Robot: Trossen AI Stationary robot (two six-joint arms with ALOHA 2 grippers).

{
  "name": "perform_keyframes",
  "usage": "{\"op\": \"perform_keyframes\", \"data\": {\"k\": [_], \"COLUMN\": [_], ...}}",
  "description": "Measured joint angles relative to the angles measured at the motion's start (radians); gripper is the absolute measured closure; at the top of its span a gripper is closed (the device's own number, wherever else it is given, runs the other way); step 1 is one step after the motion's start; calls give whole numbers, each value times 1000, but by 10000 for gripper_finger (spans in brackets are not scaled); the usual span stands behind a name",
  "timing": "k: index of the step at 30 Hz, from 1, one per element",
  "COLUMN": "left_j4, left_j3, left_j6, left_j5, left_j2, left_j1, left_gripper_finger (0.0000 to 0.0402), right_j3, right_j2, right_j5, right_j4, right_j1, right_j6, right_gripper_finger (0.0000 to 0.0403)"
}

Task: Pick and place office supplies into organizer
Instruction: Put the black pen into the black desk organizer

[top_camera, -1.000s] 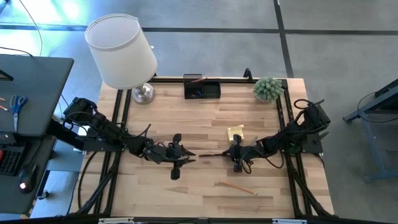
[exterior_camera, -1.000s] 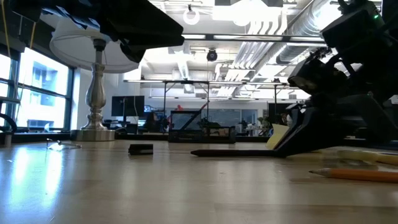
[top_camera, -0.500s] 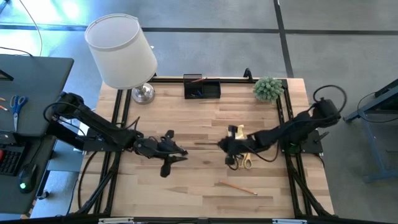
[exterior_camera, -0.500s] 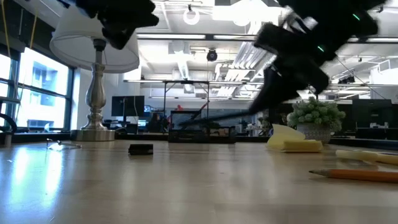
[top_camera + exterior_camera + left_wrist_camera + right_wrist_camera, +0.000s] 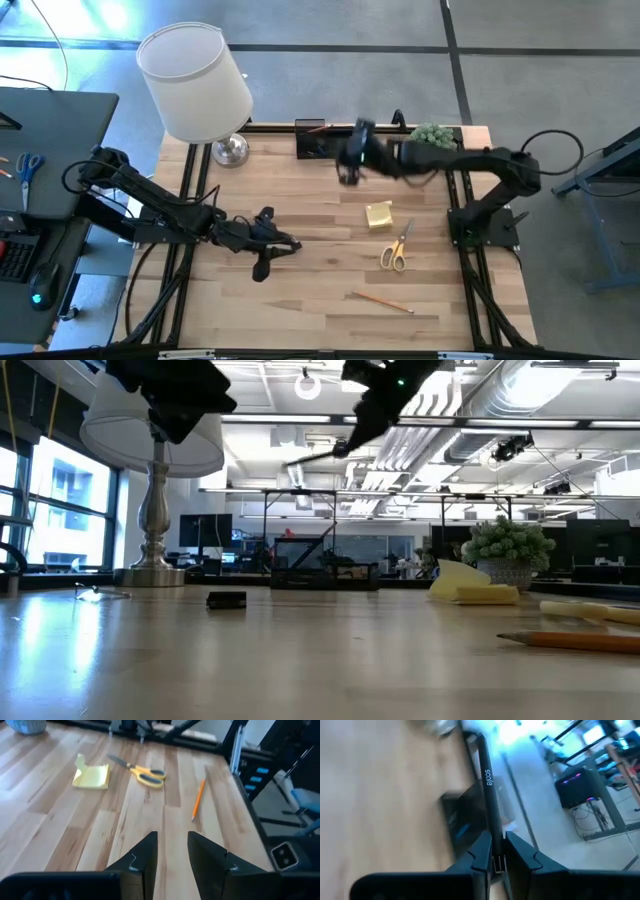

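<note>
My right gripper [image 5: 350,162] hangs high over the table's far part, just right of the black organizer [image 5: 325,142], and is shut on a dark pen [image 5: 318,455]. The organizer stands at the far edge with a pencil in it. My left gripper [image 5: 172,857] hovers open over the left middle of the table [image 5: 268,245], with nothing between its fingers. A yellow sticky-note pad [image 5: 379,215], yellow-handled scissors [image 5: 396,247] and a wooden pencil [image 5: 382,299] lie flat on the wood. A small dark piece [image 5: 226,599] lies on the table in the low view. My right gripper pinches the pen between its two fingers near one end of the barrel [image 5: 494,834]. The pen runs on ahead of the fingers, angled up from their line. The fingers slant downward from the table's right side toward the organizer. The pen is lifted clear of the table, nearly level.
A white-shaded lamp [image 5: 195,80] with a chrome base stands at the far left corner, and a small green plant [image 5: 432,140] at the far right. A black frame [image 5: 455,180] runs along the table's edges. Bare wood lies between the two arms.
My right gripper has risen fast from the table's middle with the pen and swung toward the far edge, up beside the organizer, turning as it went. The pen has gone from lying on the wood to hanging clear. My left gripper has lifted a little and drawn back leftward.
</note>
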Motion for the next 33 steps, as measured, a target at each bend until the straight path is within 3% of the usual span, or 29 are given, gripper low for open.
{"op": "perform_keyframes", "data": {"k": [7, 16, 26, 33], "left_j4": [-61, -84, -90, -145], "left_j3": [0, 0, 0, 0], "left_j6": [0, 11, 11, 4], "left_j5": [9, -58, -99, -99], "left_j2": [0, 1, 1, 1], "left_j1": [0, 0, 0, 0], "left_gripper_finger": [305, 305, 305, 305], "right_j3": [189, 470, 827, 990], "right_j2": [86, 365, 663, 731], "right_j5": [-125, -211, -310, -320], "right_j4": [-77, -333, -558, -719], "right_j1": [-186, -318, -367, -369], "right_j6": [-69, -144, -140, -148], "right_gripper_finger": [376, 375, 375, 375]}}
